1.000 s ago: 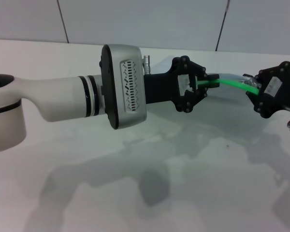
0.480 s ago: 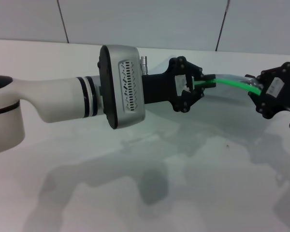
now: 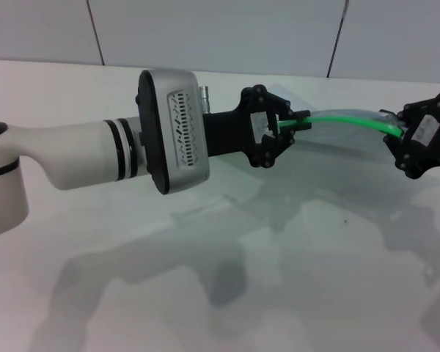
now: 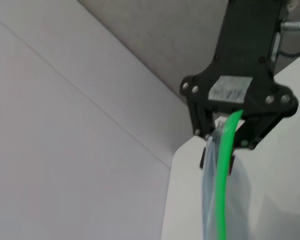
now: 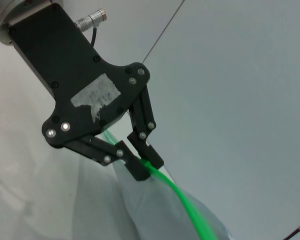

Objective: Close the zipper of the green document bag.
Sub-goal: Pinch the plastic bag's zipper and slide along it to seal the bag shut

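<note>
The green document bag [image 3: 336,144] hangs in the air between both grippers as a translucent pale pouch, its bright green zipper [image 3: 346,118] along the top edge. My left gripper [image 3: 299,122] is shut on the zipper strip; the right wrist view shows the left gripper [image 5: 143,167] pinching the zipper [image 5: 186,201] above the bag [image 5: 152,215]. At the far right, my right gripper [image 3: 398,133] is shut on the bag's end. In the left wrist view the right gripper [image 4: 224,134] clamps that end of the zipper [image 4: 222,192] and bag [image 4: 209,202]. The slider tab is hidden in the fingers.
Under both arms lies a white tabletop [image 3: 227,293]. A grey panelled wall [image 3: 220,33] rises behind its far edge. The left forearm [image 3: 81,158] stretches across the left half of the head view.
My left gripper has slid left along the zipper, so a longer green stretch shows between the grippers. The right gripper has shifted slightly right, still holding the bag's end.
</note>
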Robot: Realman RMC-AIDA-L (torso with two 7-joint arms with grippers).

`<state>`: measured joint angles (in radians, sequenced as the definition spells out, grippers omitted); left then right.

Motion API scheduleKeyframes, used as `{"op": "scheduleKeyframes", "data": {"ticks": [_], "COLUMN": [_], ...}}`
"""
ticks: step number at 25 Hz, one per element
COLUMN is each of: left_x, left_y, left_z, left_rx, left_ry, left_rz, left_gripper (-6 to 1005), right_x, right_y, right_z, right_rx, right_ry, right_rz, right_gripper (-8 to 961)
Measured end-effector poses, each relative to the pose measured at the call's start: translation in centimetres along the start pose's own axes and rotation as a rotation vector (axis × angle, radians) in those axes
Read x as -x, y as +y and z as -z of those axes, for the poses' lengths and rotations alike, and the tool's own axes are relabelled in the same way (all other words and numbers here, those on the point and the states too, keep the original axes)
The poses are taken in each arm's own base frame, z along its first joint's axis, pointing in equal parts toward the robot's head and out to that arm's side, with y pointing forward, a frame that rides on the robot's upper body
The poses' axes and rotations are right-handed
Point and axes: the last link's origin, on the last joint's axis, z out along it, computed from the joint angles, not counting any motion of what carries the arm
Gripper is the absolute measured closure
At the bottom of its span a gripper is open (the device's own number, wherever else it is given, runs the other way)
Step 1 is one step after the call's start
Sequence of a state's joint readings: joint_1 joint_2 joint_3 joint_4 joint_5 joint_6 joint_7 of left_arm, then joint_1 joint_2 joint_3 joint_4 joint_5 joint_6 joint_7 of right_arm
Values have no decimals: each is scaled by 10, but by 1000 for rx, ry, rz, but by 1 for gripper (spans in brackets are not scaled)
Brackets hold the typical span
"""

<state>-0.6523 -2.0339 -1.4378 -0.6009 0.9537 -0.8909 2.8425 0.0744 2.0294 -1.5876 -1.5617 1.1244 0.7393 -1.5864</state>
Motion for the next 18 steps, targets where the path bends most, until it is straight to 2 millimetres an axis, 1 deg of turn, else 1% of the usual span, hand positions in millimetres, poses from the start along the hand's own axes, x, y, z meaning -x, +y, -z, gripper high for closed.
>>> {"op": "scheduleKeyframes", "data": {"ticks": [5, 10, 18], "left_x": [5, 13, 26], "left_y": [-2, -1, -8], "left_z": [2, 6, 23], "left_rx": [-11, -26, -105], "left_ry": [-29, -66, -107], "left_rz": [3, 13, 64], "left_gripper": [915, 915, 916], "right_x": [-1, 0, -2], "right_y": [0, -1, -2], "right_z": [1, 8, 17], "right_rx": [-3, -17, -39], "right_ry": [2, 0, 1], "right_rz": [-1, 2, -8], "right_gripper": [900, 900, 902]}}
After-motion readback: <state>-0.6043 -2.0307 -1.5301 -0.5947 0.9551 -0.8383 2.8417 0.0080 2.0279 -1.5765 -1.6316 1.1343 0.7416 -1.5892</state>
